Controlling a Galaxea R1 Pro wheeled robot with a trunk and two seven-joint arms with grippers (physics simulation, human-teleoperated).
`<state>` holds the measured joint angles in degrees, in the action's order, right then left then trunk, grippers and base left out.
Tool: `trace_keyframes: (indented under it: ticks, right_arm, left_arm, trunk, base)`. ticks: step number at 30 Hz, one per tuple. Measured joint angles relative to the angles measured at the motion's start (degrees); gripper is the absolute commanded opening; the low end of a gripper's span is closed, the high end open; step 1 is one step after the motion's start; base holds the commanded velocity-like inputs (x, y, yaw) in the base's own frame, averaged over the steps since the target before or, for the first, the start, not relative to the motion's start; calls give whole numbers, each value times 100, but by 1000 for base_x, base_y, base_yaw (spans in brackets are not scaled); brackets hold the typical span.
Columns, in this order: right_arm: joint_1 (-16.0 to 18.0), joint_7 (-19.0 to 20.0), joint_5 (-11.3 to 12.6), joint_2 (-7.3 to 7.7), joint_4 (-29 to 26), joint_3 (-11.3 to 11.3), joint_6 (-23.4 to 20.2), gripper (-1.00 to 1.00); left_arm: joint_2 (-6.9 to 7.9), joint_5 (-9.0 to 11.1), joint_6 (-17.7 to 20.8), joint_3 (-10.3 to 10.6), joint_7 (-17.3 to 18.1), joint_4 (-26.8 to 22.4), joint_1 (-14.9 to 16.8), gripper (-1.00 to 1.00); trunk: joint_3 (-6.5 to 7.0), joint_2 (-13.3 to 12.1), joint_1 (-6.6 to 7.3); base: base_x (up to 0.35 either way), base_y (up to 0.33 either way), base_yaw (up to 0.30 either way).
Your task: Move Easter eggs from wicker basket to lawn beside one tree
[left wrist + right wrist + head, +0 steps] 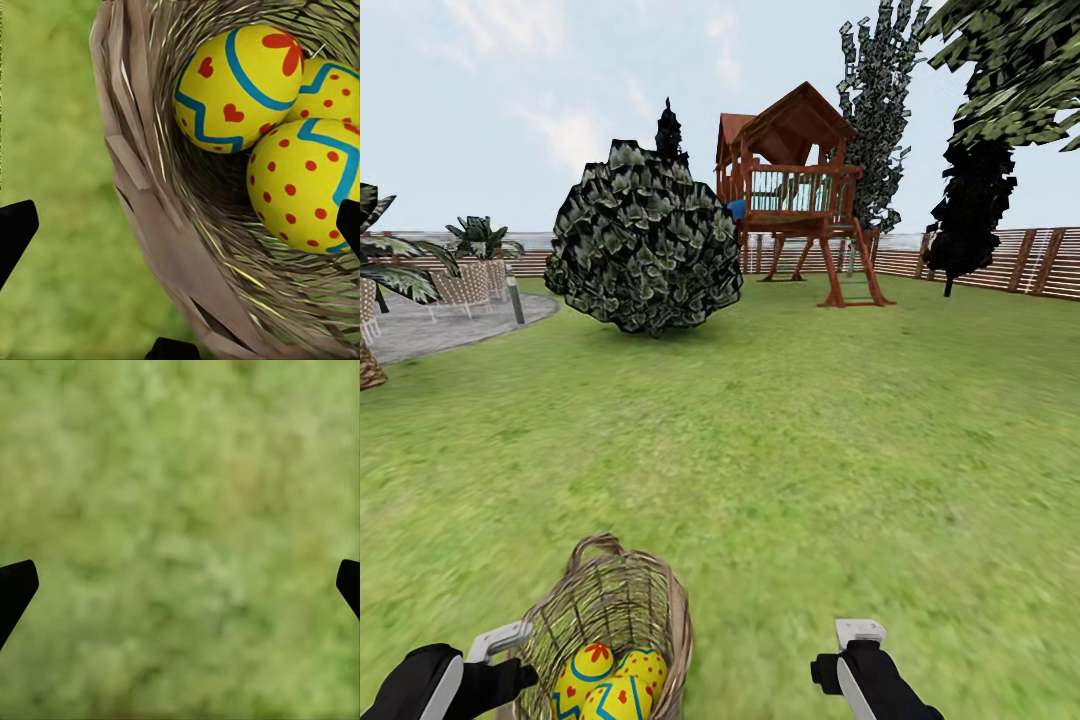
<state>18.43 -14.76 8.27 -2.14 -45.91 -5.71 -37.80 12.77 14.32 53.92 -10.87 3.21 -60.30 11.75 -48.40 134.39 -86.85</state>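
From the head view, we saw the brown woven wicker basket on the mottled green lawn between our arms, yellow painted Easter eggs inside. In the left wrist view, our left claw hung wide open and empty over three eggs. In the right wrist view, our right claw gaped empty above grass. We judged the first egg unpicked; next, lower the left claw.

Easter eggs: yellow, blue zigzags, red dots (one hearts) | wicker basket: brown-grey weave | lawn: mottled green
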Motion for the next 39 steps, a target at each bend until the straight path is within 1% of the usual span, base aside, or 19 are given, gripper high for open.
trace_keyframes:
  ticks: [4, 25, 32, 33, 35, 36, 39]
  right_arm:
    - [0, 1, 0, 0, 12, 0, 4, 100]
    - [0, -8, -33, -18, 51, -25, 18, 100]
    - [0, -9, -35, -18, 54, -26, 24, 100]
    - [0, -9, -35, -18, 54, -23, 25, 100]
    - [0, -9, -35, -18, 54, -20, 26, 100]
    - [0, -9, -35, -18, 54, -18, 26, 100]
    - [0, -9, -34, -18, 54, -19, 27, 100]
  left_arm:
    - [6, 2, 3, -25, 0, -11, 0, 100]
    - [-1, 2, 5, -11, 5, 5, 0, 100]
    - [-1, 3, 5, 1, 5, -3, 0, 100]
    - [-1, 3, 5, 1, 5, -8, 0, -100]
    - [-1, 4, -3, -1, 13, -30, 0, -100]
    - [-2, 43, -5, 1, 20, -41, 0, -100]
    - [-2, 31, -2, -3, 10, -40, 1, -100]
  trunk:
    - [0, 0, 0]
    - [-377, 841, -461]
    - [-377, 842, -461]
    - [-377, 842, -461]
    - [-377, 842, -461]
    - [-377, 842, -461]
    - [-377, 842, -461]
  base:
    - [0, 0, 0]
    - [0, 0, 0]
    - [0, 0, 0]
    - [0, 0, 0]
    - [0, 0, 0]
    - [0, 0, 0]
    - [0, 0, 0]
